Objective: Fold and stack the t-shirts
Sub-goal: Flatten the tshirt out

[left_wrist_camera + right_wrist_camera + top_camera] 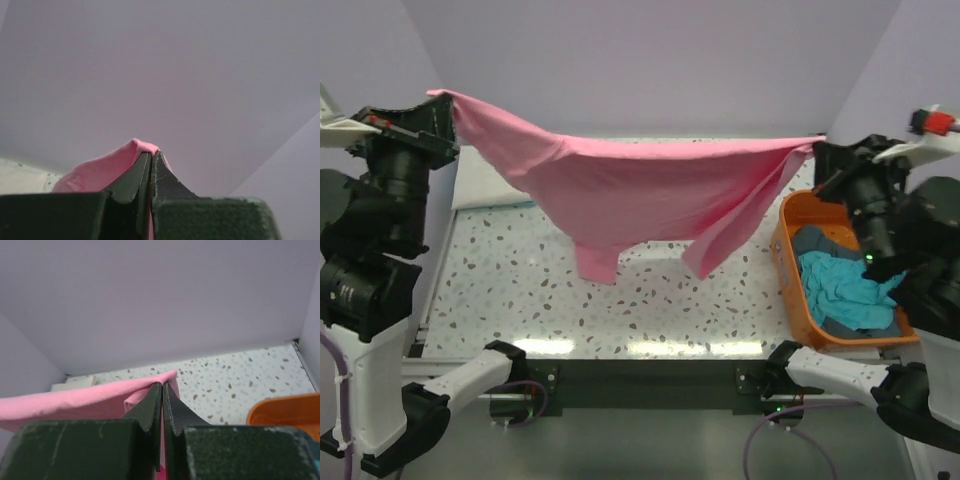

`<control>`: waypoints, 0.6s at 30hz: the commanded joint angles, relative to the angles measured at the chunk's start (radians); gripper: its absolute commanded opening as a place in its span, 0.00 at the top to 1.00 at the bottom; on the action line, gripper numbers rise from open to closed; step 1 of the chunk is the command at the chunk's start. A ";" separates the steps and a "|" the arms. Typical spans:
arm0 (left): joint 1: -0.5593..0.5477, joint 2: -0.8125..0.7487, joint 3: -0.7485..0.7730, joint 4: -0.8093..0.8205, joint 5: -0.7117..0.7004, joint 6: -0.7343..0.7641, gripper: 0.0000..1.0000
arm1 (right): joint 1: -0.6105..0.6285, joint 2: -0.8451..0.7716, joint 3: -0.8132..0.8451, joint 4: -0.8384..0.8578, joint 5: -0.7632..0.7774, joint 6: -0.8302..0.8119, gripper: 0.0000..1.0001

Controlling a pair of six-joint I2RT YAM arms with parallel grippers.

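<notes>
You hold the pink t-shirt (650,190) stretched above the table (520,290), long axis running left to right, sleeves hanging down; left gripper (448,102) and right gripper (817,150) each clamp tight on an end.

Speckled table (520,290) carries orange basket (783,255) and white t-shirt (485,180).
</notes>
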 commanded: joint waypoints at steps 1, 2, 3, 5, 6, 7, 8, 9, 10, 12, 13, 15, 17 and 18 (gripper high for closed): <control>0.006 0.000 0.133 0.035 0.059 0.079 1.00 | 0.001 -0.013 0.149 0.030 -0.171 -0.160 1.00; 0.006 0.002 0.152 0.038 0.070 0.087 1.00 | 0.002 -0.016 0.163 0.030 -0.194 -0.177 1.00; 0.006 0.002 0.181 0.036 0.072 0.090 1.00 | 0.002 -0.019 0.174 0.040 -0.209 -0.183 1.00; 0.006 0.003 0.199 0.039 0.076 0.101 1.00 | 0.001 -0.026 0.175 0.046 -0.226 -0.198 1.00; 0.006 0.006 0.196 0.041 0.075 0.103 1.00 | 0.001 -0.023 0.175 0.044 -0.223 -0.198 1.00; 0.006 0.014 0.196 0.041 0.070 0.103 1.00 | 0.002 -0.018 0.174 0.044 -0.214 -0.198 1.00; 0.006 0.017 0.183 0.047 0.066 0.103 1.00 | 0.002 -0.004 0.169 0.049 -0.203 -0.212 1.00; 0.006 0.023 0.173 0.056 0.059 0.103 1.00 | 0.001 0.005 0.165 0.058 -0.185 -0.214 1.00; 0.006 0.041 0.163 0.070 0.050 0.107 1.00 | 0.001 0.019 0.152 0.066 -0.164 -0.214 1.00; 0.006 0.067 0.132 0.087 0.007 0.116 1.00 | 0.002 0.075 0.139 0.098 -0.093 -0.243 1.00; 0.006 0.112 0.118 0.093 -0.041 0.124 1.00 | 0.002 0.126 0.129 0.119 -0.035 -0.264 1.00; 0.006 0.167 0.113 0.101 -0.094 0.138 1.00 | 0.001 0.186 0.117 0.160 0.022 -0.283 1.00; 0.018 0.273 0.123 0.127 -0.150 0.171 1.00 | -0.048 0.247 0.100 0.198 0.024 -0.326 1.00; 0.030 0.360 0.141 0.135 -0.154 0.182 1.00 | -0.092 0.304 0.112 0.202 -0.081 -0.301 1.00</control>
